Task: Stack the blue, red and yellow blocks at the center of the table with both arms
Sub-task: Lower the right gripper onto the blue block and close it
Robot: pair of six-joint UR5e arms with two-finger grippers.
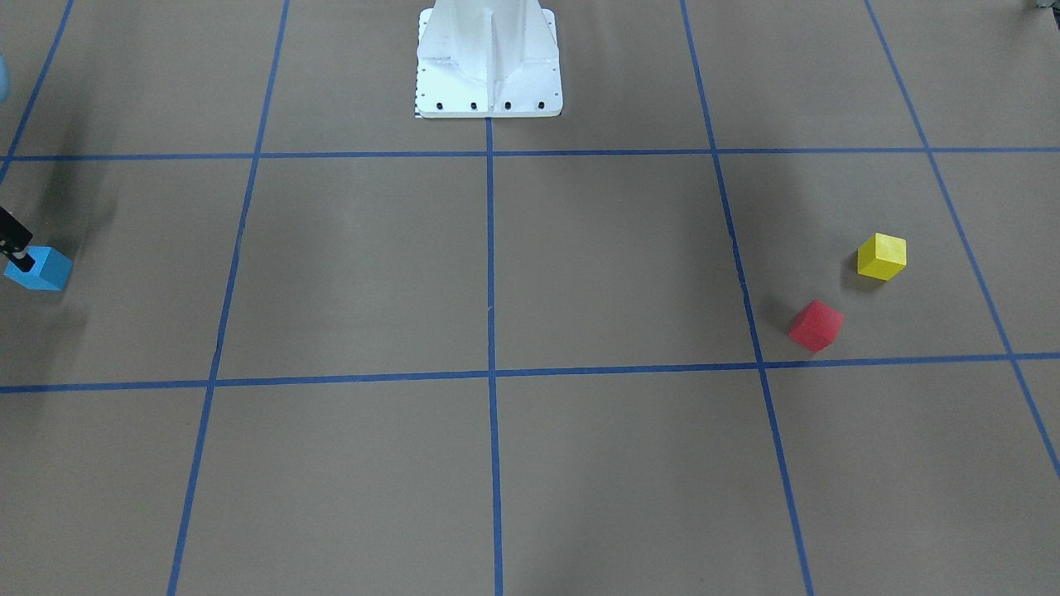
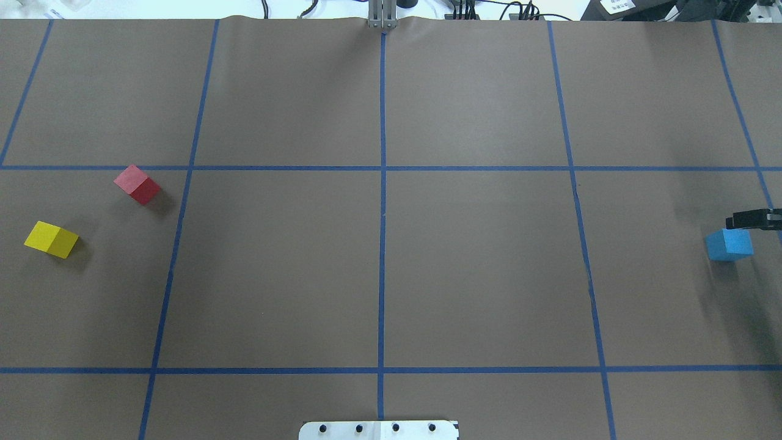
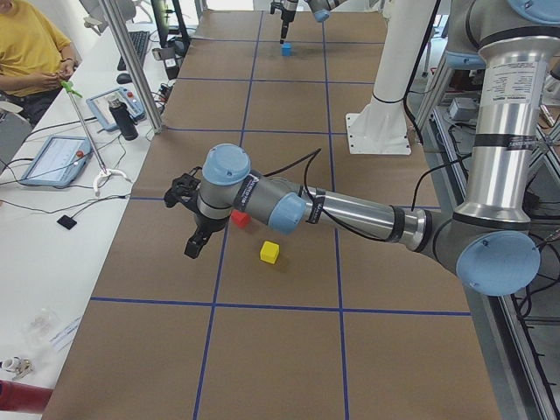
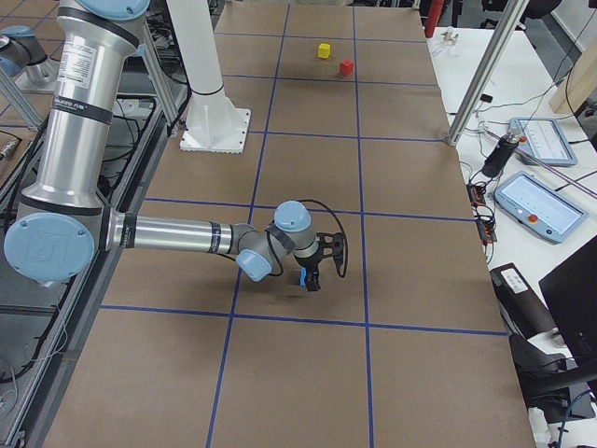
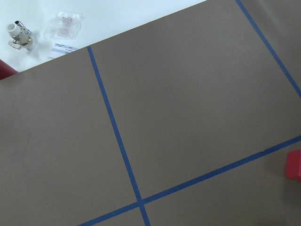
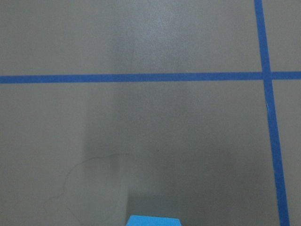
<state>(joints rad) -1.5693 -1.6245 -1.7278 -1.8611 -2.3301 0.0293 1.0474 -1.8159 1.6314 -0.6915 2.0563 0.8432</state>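
The blue block (image 2: 729,244) rests on the table at its far right, also seen in the front view (image 1: 39,269) and at the bottom edge of the right wrist view (image 6: 154,220). My right gripper (image 2: 755,219) hovers just over it, one black finger (image 1: 14,238) beside the block, and it looks open. The red block (image 2: 137,184) and the yellow block (image 2: 52,239) lie apart at the table's left. My left gripper (image 3: 193,238) hangs above the table beside the red block (image 3: 239,219); it is open.
The white robot base (image 1: 489,66) stands at the table's rear centre. Blue tape lines (image 2: 382,183) grid the brown paper. An operator in a yellow shirt (image 3: 31,44) and tablets (image 3: 52,162) are at the side bench. Small parts (image 5: 66,26) lie beyond the paper's edge.
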